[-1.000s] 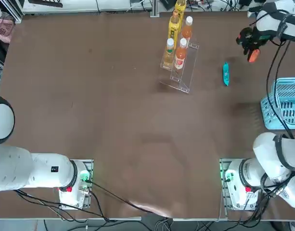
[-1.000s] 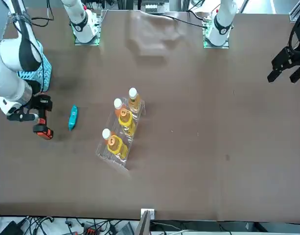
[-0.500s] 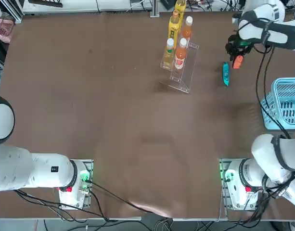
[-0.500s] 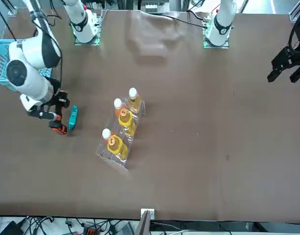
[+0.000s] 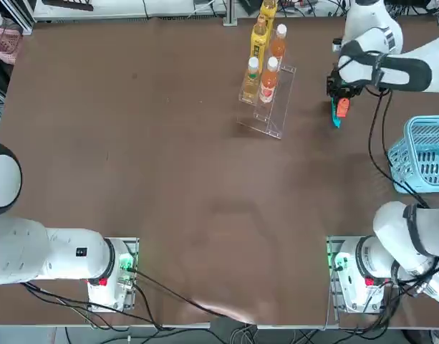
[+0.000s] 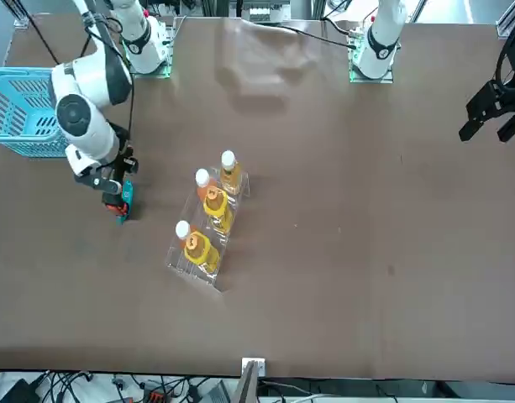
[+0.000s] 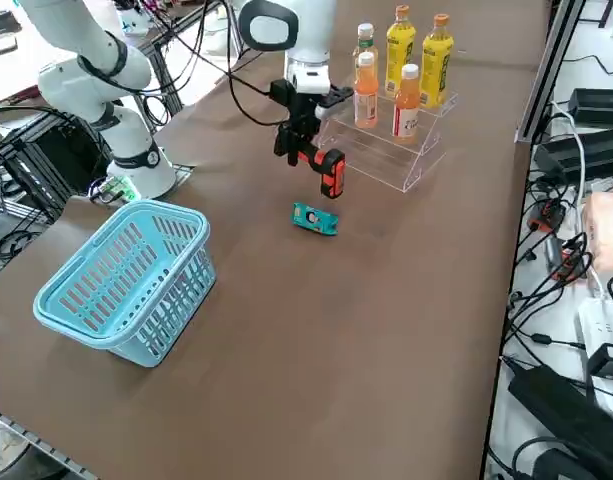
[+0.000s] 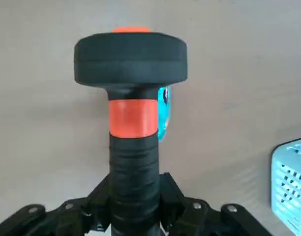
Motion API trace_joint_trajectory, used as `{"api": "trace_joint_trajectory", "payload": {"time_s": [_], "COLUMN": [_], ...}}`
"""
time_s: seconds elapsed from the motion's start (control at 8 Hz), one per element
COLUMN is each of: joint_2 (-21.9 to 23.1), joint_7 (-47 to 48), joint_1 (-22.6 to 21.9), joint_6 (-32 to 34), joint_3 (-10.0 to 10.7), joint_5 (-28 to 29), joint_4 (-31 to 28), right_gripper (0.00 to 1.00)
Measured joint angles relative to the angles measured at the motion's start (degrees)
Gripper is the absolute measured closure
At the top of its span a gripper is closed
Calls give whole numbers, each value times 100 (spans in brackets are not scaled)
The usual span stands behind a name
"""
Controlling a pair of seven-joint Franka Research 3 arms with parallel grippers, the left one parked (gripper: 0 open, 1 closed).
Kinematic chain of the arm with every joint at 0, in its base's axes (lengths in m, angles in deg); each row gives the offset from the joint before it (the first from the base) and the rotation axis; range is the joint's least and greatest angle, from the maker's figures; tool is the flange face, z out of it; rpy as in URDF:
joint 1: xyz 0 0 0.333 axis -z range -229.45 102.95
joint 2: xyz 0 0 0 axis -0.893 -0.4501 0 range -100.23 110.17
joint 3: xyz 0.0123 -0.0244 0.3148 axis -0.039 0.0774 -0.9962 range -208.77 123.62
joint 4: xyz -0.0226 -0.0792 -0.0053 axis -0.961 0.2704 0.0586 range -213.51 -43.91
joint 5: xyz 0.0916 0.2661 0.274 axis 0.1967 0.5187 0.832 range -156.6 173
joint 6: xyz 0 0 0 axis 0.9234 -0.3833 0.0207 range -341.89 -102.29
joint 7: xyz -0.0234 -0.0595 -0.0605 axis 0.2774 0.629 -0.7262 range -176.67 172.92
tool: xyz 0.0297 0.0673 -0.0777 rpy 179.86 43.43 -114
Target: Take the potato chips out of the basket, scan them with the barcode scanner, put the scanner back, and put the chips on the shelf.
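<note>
step: scan | right gripper (image 8: 134,216) clamped on scanner (image 8: 131,98) handle, held over chips (image 7: 315,218) | chips flat on table between basket (image 7: 126,280) and shelf (image 7: 386,150), out of basket | advice: hold head square over packet, steady, off table

barcode scanner (image 5: 340,107) moved — now over potato chips (image 7: 315,219)
</note>
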Motion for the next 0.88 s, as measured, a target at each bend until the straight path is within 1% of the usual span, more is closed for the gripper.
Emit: {"api": "trace_joint_trajectory", "payload": {"time_s": [0.12,0.5,0.88], "joint_2": [99,156,177], "joint_7": [103,514,604], "joint_1": [-30,-257,-299], "joint_6": [-86,-101,-99], "joint_3": [-2,-49,-45], "joint_5": [1,1,1], "joint_4": [-146,-343,-458], "right_gripper": [63,63,63]}}
